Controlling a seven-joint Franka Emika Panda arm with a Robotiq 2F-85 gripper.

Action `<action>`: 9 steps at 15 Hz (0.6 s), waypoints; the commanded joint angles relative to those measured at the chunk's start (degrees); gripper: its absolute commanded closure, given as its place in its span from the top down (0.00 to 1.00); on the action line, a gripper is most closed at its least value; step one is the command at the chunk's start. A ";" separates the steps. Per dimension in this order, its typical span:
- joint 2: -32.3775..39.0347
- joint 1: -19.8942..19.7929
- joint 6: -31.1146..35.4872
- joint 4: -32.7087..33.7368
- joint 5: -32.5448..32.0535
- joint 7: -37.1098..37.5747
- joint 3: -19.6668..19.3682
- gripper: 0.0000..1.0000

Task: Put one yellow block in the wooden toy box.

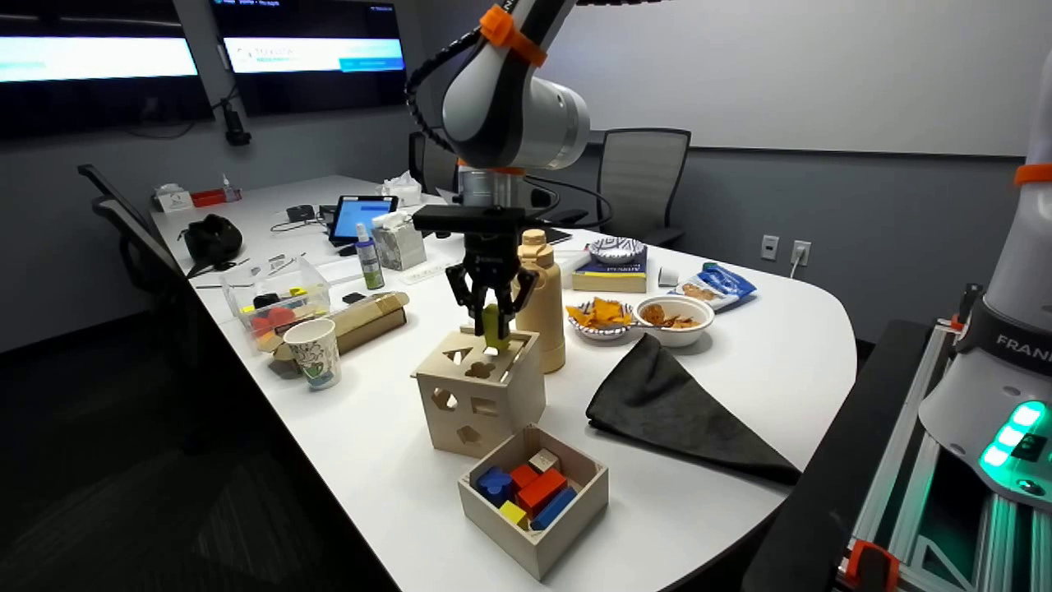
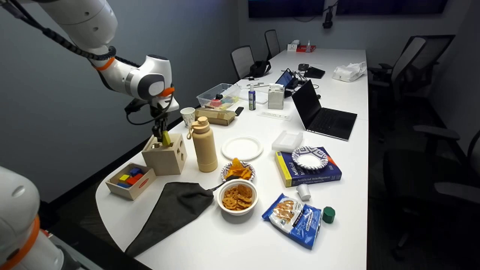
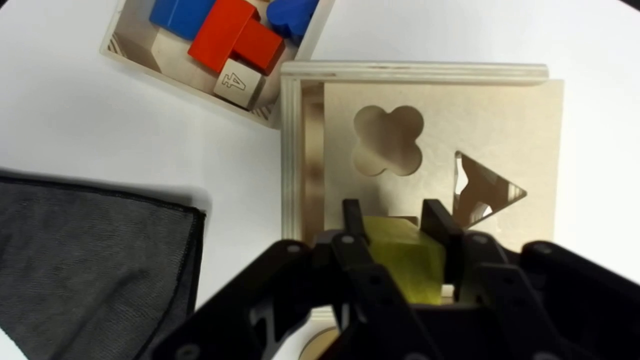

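pincer (image 3: 398,227) clamped on the yellow block (image 3: 412,262) over the wooden toy box (image 3: 492,112) (book (image 2: 313,179) reads "artificial intelligence").

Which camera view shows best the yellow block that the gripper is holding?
The wrist view: there the yellow block looks largest, seen close from above in the gripper, though slightly blurred. Both exterior views show it much smaller and more from the side, at the top of the wooden toy box.
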 commanded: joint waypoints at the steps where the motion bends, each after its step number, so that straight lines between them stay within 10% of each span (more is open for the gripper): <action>1: 0.37 -0.59 0.04 0.51 1.54 -1.50 0.55 0.09; 9: 2.17 -0.66 -1.26 2.99 1.00 -2.42 0.29 0.09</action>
